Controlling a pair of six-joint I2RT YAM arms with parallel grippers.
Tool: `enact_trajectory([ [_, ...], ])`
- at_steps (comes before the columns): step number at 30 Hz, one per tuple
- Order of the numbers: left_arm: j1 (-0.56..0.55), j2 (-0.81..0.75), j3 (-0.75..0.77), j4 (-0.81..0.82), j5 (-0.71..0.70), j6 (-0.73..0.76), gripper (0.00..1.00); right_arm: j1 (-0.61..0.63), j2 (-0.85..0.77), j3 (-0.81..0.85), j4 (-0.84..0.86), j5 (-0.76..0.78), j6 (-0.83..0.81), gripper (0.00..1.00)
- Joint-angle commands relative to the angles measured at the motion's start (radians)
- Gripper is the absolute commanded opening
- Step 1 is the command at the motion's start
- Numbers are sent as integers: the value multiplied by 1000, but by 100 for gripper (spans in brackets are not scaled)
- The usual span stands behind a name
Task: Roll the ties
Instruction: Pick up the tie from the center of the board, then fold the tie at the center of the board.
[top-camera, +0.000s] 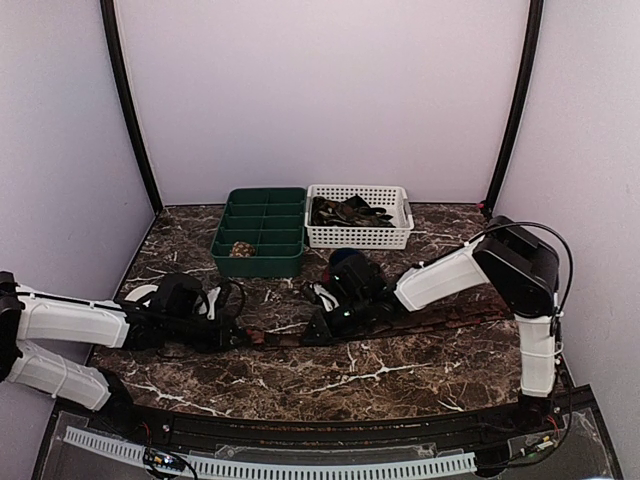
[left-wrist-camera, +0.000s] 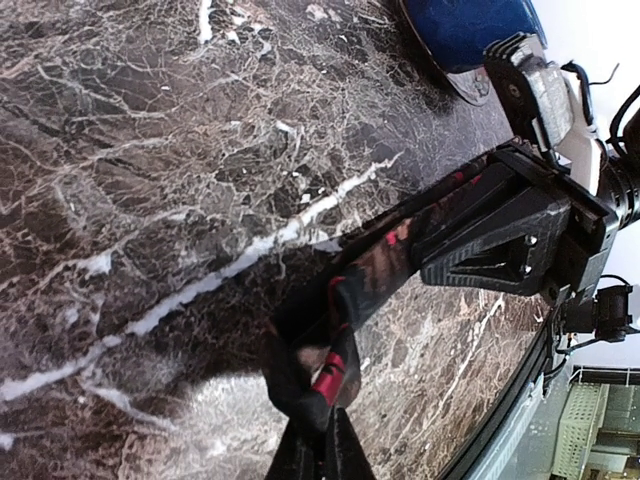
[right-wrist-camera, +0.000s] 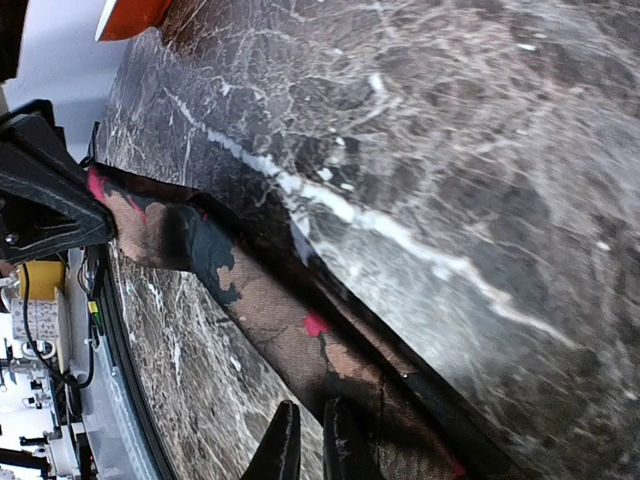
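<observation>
The tie (left-wrist-camera: 372, 268) lies only partly on the marble table (top-camera: 380, 385) in front of the arms, stretched between the two grippers. The left gripper (left-wrist-camera: 318, 455) is clamped on one crumpled end; only the fingertips enter its wrist view, at the bottom edge. The right gripper (right-wrist-camera: 308, 448) has its tips almost together, pressed down on the fabric, though we cannot make out the pinch itself, cut off as it is by the frame. From above, both claws are dark shapes against dark cloth, and the tie's far end is lost beneath the right arm. At the back, a rolled tie (top-camera: 241, 249) sits in a near-left compartment of the green tray (top-camera: 262, 266). Just beside it, the white basket (top-camera: 360, 240) holds more ties (top-camera: 348, 211) in a tangle we cannot count.
</observation>
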Motion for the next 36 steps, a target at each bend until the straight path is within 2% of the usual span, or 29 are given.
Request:
enact_trajectory([
  [1,-3,-73,37,-110,-10,24,0,37,48,43,-7,27,29,10],
  [9,-18,18,135,-37,89,57,0,24,0,40,17,9,37,14],
  [18,-79,164,243,31,121,80,0,-122,-217,-187,174,-94,113,30],
  [24,-111,287,319,126,141,74,0,-151,-247,-253,237,-143,164,42],
  [32,-133,455,373,244,192,44,0,-158,-255,-281,245,-143,182,44],
  [33,-133,470,373,253,200,41,2,-158,-254,-279,240,-142,180,45],
  [36,-133,499,363,273,208,31,25,-158,-250,-279,232,-141,180,46],
])
